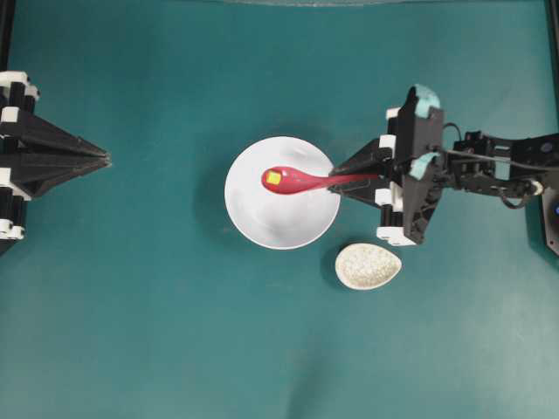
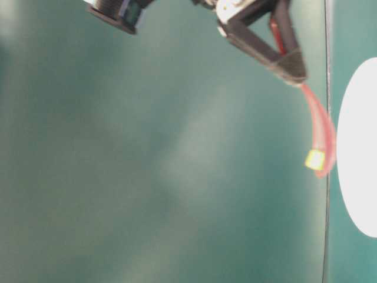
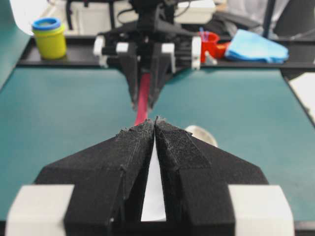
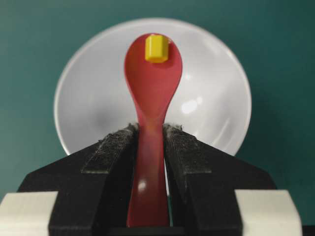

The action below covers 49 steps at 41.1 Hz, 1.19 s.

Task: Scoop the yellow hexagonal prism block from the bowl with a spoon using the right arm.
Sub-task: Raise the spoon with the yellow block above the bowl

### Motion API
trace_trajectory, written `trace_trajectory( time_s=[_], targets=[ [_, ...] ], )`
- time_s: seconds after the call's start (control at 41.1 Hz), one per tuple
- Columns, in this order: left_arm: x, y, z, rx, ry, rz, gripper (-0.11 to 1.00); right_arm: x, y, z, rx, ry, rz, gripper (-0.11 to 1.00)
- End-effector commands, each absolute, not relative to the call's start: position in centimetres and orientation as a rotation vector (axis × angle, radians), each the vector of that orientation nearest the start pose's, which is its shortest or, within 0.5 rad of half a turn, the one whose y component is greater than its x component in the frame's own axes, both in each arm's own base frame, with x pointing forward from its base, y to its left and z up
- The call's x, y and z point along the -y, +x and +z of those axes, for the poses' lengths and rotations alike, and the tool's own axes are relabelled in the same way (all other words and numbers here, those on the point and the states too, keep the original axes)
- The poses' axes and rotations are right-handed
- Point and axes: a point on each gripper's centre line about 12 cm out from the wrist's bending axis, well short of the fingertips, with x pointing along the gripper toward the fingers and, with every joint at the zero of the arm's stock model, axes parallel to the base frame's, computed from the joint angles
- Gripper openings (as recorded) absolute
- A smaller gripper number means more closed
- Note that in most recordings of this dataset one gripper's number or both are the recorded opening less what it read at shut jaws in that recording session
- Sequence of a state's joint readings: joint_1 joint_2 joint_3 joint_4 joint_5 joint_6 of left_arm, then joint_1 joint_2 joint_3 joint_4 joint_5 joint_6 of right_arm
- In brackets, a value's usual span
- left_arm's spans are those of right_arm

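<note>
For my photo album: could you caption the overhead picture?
The right gripper holds a pink-red spoon carrying a tiny yellow block over the white bowl.

Yellow block [image 4: 157, 48], pink-red spoon [image 4: 152, 93], white bowl [image 4: 93, 93], speckled dish [image 1: 369, 266]

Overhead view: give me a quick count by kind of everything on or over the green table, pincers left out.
White bowl: 1
Speckled oval dish: 1
Pink-red spoon: 1
Yellow hexagonal block: 1
Total: 4
</note>
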<state>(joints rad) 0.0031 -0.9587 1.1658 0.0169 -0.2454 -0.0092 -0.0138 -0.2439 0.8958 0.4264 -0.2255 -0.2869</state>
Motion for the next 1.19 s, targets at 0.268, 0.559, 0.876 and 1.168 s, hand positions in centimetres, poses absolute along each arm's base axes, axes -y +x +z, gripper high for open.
trace_trajectory(
  time_s=[0.268, 0.559, 0.876, 1.168],
  targets=[
    [0.0, 20.3, 29.9, 0.058, 0.007, -0.001, 0.11, 1.4, 32.6, 23.8, -0.317, 0.081, -0.116, 0.25],
    [0.0, 20.3, 29.9, 0.057, 0.006, -0.001, 0.11, 1.4, 32.8, 24.5, -0.296, 0.067, -0.111, 0.25],
    [0.0, 20.3, 29.9, 0.055, 0.006, -0.001, 0.11, 1.3, 32.9, 24.6, -0.295, 0.059, -0.107, 0.25],
    [0.0, 20.3, 29.9, 0.055, 0.006, -0.001, 0.11, 1.4, 33.0, 24.8, -0.289, 0.055, -0.106, 0.25]
  ],
)
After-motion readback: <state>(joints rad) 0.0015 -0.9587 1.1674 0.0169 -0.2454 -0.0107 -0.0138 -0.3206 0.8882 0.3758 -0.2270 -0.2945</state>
